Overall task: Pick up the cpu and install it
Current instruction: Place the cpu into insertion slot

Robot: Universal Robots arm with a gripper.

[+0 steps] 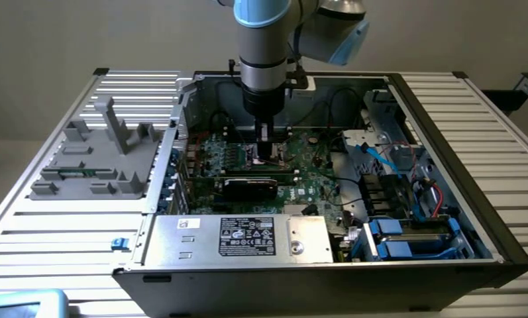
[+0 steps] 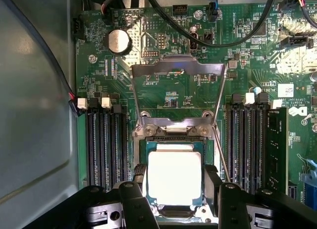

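Gripping cpu (image 2: 174,182) with claw (image 2: 176,173), fingers (image 2: 140,173) pressed against two opposite edges; held right at the open socket (image 2: 173,136), load frame (image 2: 148,68) swung up.

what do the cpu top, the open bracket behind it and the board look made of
cpu: the top looks like bare polished metal, glaring almost white; its thin green rim looks like circuit board.
bracket: probably stamped steel, dull silver-grey with soft reflections.
board: likely fibreglass laminate under a glossy green coating, with fine traces showing.
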